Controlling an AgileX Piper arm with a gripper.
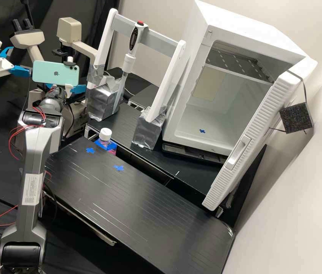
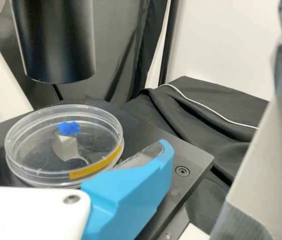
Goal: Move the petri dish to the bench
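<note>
Your petri dish (image 2: 63, 167) sits flat on the microscope stage (image 2: 193, 162), a shallow, clear, round thing with a yellow strip (image 2: 95, 165) on its side wall. Expect it to be light and stiff, probably smooth plastic, so slick at the wall and apt to crack or pop its lid if you squeeze hard. Take it low across its full width, catching base and lid together, and close gently; keep it level, since whatever is inside could slide or spill. You have the gripper (image 2: 75, 139) spread wide over the stage, its fingers to either side of the dish, with a sliver of room by one of them; I judge it has no hold yet. Above the stage hangs a black cylinder (image 2: 55, 42), so lift only a little and draw clear of it first. The bench (image 1: 141, 198) you want lies nearer the fixed camera than the stage.
</note>
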